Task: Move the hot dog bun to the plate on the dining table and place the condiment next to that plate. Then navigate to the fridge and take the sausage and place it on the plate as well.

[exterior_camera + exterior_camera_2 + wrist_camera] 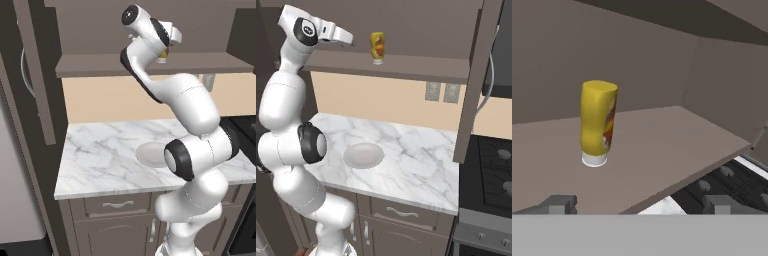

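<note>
A yellow condiment bottle [598, 122] stands cap-down on a brown wall shelf [406, 64] above the marble counter [100, 155]. It also shows in the right base view as the bottle [377, 47], and its edge [162, 56] peeks out behind the hand in the left one. My gripper [640, 204] is raised to shelf height, open, a short way in front of the bottle and a little to its right, touching nothing. From the right base view the gripper [347, 38] sits left of the bottle. A pale plate lies on the counter. The dining table, its plate and the sausage are out of view.
A dark stove [496, 170] adjoins the counter on the right. A tall brown cabinet post [473, 95] runs down beside it, with two wall outlets [441, 92] behind. Drawers and doors [117, 205] sit under the counter. A grey appliance side [15, 190] stands at the far left.
</note>
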